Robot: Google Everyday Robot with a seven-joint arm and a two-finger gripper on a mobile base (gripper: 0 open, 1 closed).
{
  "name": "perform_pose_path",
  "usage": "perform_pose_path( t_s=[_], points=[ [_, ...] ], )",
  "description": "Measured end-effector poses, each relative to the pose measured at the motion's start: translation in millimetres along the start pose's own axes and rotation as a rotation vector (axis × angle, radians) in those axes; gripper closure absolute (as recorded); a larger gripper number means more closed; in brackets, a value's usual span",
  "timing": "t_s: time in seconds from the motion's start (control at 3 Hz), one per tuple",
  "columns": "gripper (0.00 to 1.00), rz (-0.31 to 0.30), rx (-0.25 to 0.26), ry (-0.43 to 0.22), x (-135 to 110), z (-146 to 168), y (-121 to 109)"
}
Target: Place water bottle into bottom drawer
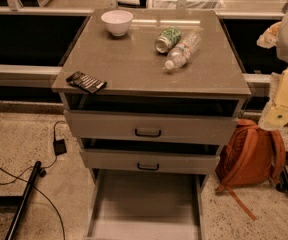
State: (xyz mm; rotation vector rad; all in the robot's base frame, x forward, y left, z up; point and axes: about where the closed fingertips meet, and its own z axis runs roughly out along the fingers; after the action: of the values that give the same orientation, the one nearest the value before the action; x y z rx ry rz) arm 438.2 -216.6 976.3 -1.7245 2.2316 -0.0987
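Observation:
The water bottle (183,50) lies on its side on the cabinet top (129,64), its white cap pointing to the front left. It rests right next to a green patterned soda can (167,39), also lying down. The bottom drawer (144,204) is pulled out below the two upper drawers, and its flat grey floor is bare. My arm shows at the right edge of the camera view. The gripper (270,35) hangs to the right of the cabinet top, about level with the bottle and apart from it. It holds nothing that I can see.
A white bowl (117,22) stands at the back left of the top. A dark snack packet (86,82) lies at the front left corner. An orange backpack (249,156) leans on the floor right of the cabinet. Cables (59,146) and a dark bar (24,199) lie on the floor at the left.

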Motion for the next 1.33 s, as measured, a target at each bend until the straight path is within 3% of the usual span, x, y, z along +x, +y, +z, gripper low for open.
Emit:
perform_pose_path(
  t_s=[0.33, 0.67, 1.0, 1.33],
  points=[
    [0.00, 0.000, 0.000, 0.000, 0.0, 0.0, 0.0],
    [0.00, -0.123, 0.057, 0.019, -7.3, 7.1, -27.0],
    [0.00, -0.344, 0.168, 0.021, -29.4, 25.5, -78.4],
    [0.00, -0.428, 0.184, 0.026, -31.1, 24.1, -81.5]
  ],
)
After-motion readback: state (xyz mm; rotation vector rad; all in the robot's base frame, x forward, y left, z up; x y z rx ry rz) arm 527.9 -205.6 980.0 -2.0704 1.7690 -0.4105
